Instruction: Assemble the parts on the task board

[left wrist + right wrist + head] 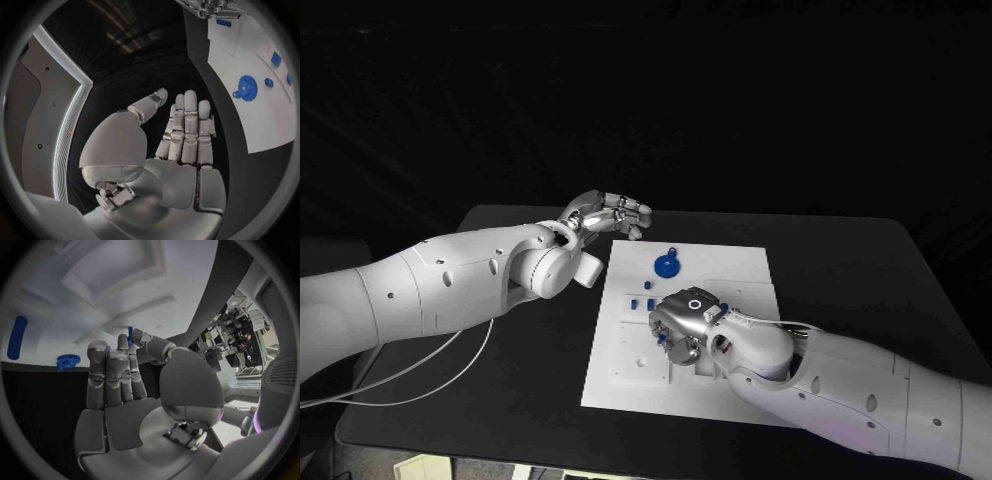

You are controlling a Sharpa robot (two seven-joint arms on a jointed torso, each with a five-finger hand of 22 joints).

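The white task board (pixel 733 270) lies in the middle of the black table. A round blue part (pixel 668 265) rests on its far half and is seen again as the round blue part (pixel 247 88). Small blue pieces (pixel 640 302) sit near the board's left edge. My right hand (pixel 687 322) hovers low over the board's middle. In the right wrist view a thin blue piece (pixel 130 334) stands between its thumb tip and the nearest finger, apparently pinched. My left hand (pixel 606 215) hangs beyond the board's far left corner with bent fingers (pixel 187 127), holding nothing.
A blue gear (pixel 67 361) and a long blue peg (pixel 17 337) lie on the board ahead of my right hand. White cables (pixel 430 370) trail across the table's left side. Bare black table (pixel 877 260) surrounds the board.
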